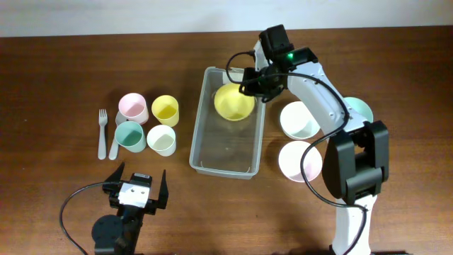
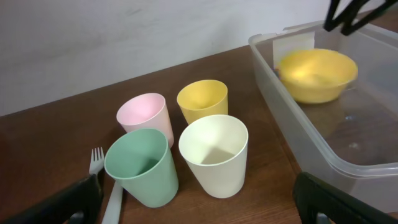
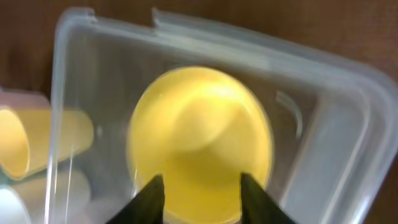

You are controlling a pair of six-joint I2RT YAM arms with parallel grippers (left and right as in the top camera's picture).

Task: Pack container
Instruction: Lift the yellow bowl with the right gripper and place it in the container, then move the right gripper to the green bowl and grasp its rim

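The clear plastic container (image 1: pixel 212 152) stands mid-table, with a yellow bowl (image 1: pixel 233 103) lying in its far end. The bowl also shows in the left wrist view (image 2: pixel 317 73) and the right wrist view (image 3: pixel 199 137). My right gripper (image 1: pixel 249 81) hovers just above the bowl's far rim, fingers open, nothing between them (image 3: pixel 202 199). My left gripper (image 1: pixel 136 185) is open and empty near the front edge, facing four cups. The container also shows in the left wrist view (image 2: pixel 298 134) and in the right wrist view (image 3: pixel 336 124).
Pink (image 1: pixel 132 107), yellow (image 1: pixel 165 108), green (image 1: pixel 130 135) and cream (image 1: pixel 161 139) cups stand left of the container. A white fork (image 1: pixel 102 134) and a spoon (image 1: pixel 113 145) lie further left. White (image 1: pixel 299 119), green (image 1: pixel 359 108) and pink (image 1: pixel 299 161) bowls sit to the right.
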